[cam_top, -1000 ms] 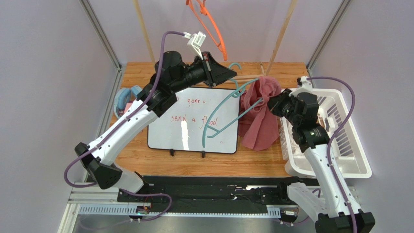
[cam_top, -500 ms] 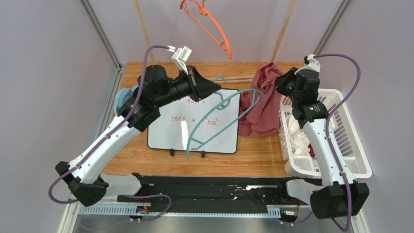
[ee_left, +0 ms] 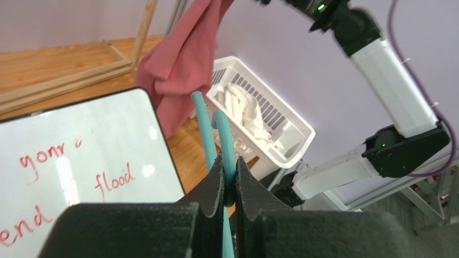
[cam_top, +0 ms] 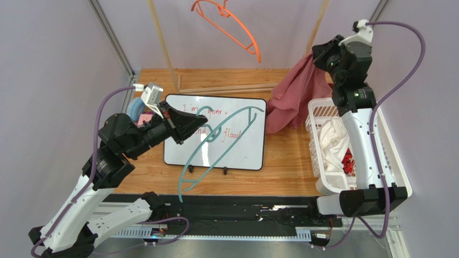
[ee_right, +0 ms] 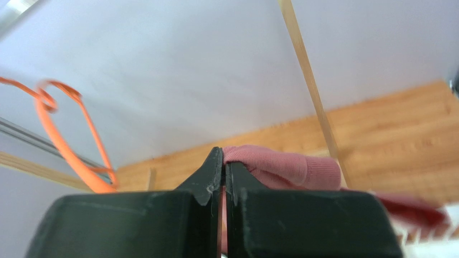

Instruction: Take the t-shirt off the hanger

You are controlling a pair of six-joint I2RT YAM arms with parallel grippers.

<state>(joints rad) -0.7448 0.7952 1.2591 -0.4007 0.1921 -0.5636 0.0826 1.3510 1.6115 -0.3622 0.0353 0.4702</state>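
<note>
The t-shirt (cam_top: 293, 97) hangs high over the far right of the table (cam_top: 285, 172). It is a soft rose-red knit bunched into long folds. Our right claw (ee_right: 223, 161) is pressed together on a rolled edge of it. The lower folds droop down beside the basket (cam_top: 329, 188).

The hanger (ee_left: 228, 145) is a thin, smooth teal rod with a hooked end. Our left claw (ee_left: 228, 161) pinches it tight near the hook and holds it tilted above the whiteboard (cam_top: 237, 156).

From the left wrist, one end of the hanger reaches up close to the shirt's lowest fold. We cannot tell whether it is fully clear. If it is caught there, drawing the arms apart could stretch the knit or drag it out of the right claw, which grips only a small bite of limp cloth.

The rod is slick and round, so it may swivel in our left claw. A swinging end could knock the glossy whiteboard. Lifting the shirt higher risks brushing the orange hanger (cam_top: 237, 40) overhead.
</note>
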